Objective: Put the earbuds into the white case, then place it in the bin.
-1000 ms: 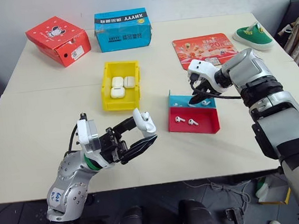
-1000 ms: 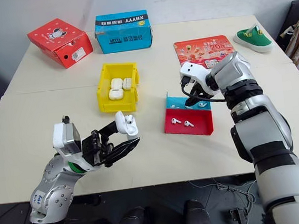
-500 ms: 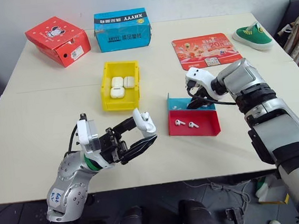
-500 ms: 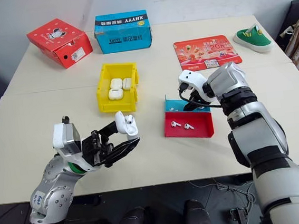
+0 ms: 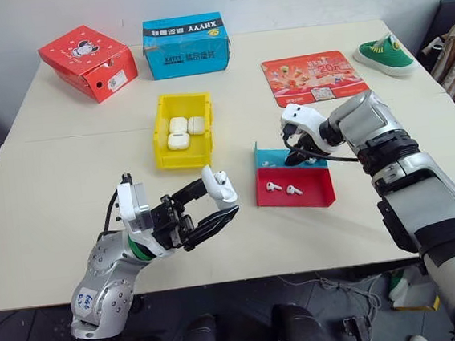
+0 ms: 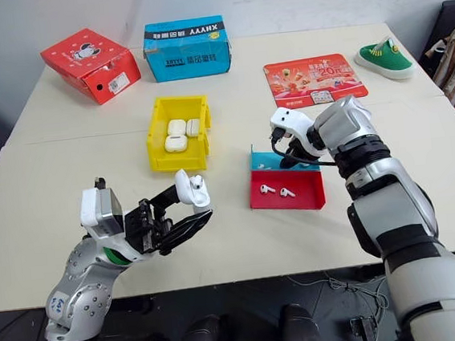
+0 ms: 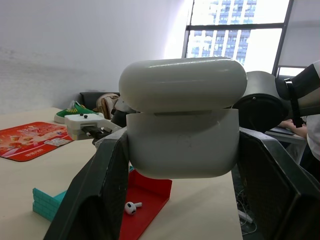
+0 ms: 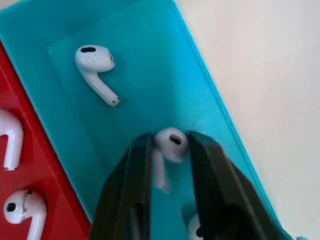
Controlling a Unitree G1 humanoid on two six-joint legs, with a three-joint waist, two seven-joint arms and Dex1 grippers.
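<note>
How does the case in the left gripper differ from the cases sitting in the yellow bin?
The held case is up off the table, clamped in the left gripper; the binned cases lie flat inside the yellow bin. The held case's lid is cracked open, a gap showing in the left wrist view; the binned cases look closed. The held one is alone; three lie together. All are glossy, white and rounded.

Even bright indoor light, soft shadows, glaring window, blurred close-ups.
</note>
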